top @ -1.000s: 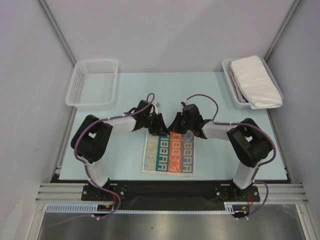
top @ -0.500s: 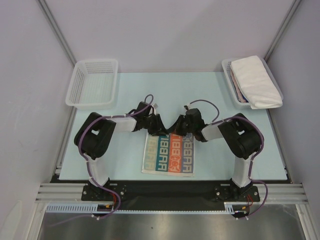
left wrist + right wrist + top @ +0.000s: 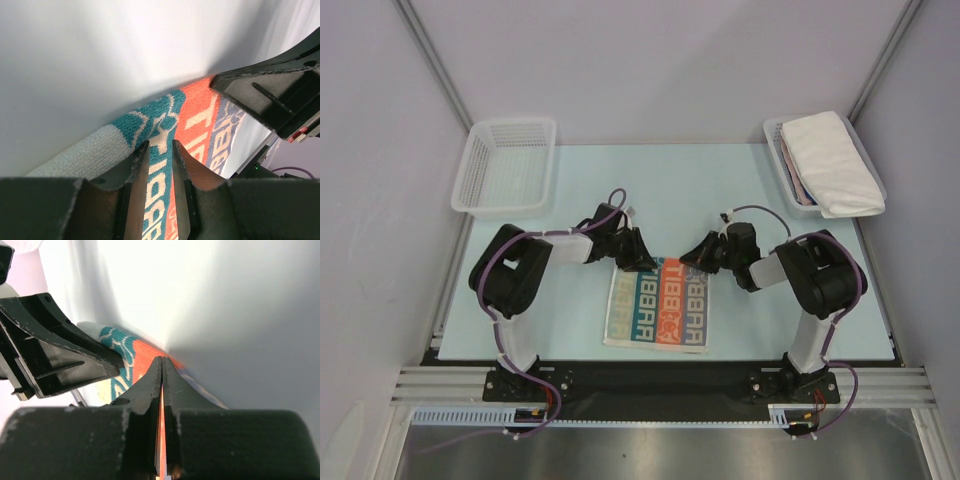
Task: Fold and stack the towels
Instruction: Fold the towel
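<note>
A cream towel with colourful "RABBIT" lettering (image 3: 658,312) lies flat at the table's near middle. Both grippers are low at its far edge. My left gripper (image 3: 642,257) is at the far left part; in its wrist view its jaws (image 3: 160,146) stand a little apart, with the teal stripe of the towel (image 3: 200,115) flat between and below them. My right gripper (image 3: 690,258) is over the far right part, its jaws (image 3: 162,361) pressed together over the orange stripe (image 3: 145,352). A folded white towel (image 3: 830,160) lies on a pinkish towel (image 3: 800,188) in the right basket.
A white mesh basket (image 3: 507,165) stands at the back left with nothing in it. A second basket (image 3: 777,135) at the back right holds the folded towels. The two grippers are close together, each showing in the other's wrist view.
The right gripper has slid to the right along the towel's far edge and its arm has swung outward. The left gripper stays put, its jaws slightly narrower.
</note>
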Action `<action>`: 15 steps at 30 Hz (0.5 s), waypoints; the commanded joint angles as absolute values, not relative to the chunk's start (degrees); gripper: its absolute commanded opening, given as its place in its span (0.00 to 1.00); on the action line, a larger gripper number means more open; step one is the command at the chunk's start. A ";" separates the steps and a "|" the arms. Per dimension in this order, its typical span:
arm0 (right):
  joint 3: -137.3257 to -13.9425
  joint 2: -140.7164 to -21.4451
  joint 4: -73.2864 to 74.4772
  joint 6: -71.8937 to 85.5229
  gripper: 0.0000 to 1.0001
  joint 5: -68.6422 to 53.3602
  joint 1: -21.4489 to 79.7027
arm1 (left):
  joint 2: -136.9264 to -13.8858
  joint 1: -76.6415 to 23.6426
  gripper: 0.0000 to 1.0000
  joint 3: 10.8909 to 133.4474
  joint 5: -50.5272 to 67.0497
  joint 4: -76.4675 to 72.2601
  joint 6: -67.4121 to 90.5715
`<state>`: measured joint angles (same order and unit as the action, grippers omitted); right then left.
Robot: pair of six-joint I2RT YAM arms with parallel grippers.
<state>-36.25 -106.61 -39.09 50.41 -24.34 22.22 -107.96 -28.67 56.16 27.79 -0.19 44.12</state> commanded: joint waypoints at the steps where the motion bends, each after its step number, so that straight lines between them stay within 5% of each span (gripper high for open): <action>1: -34.10 -103.81 -36.57 45.53 0.02 -23.20 19.87 | -109.16 -27.86 0.31 56.25 26.19 -0.88 43.86; 15: -36.21 -91.50 -21.81 38.15 0.06 -21.27 18.63 | -105.91 -27.86 0.32 61.25 32.52 -3.70 42.02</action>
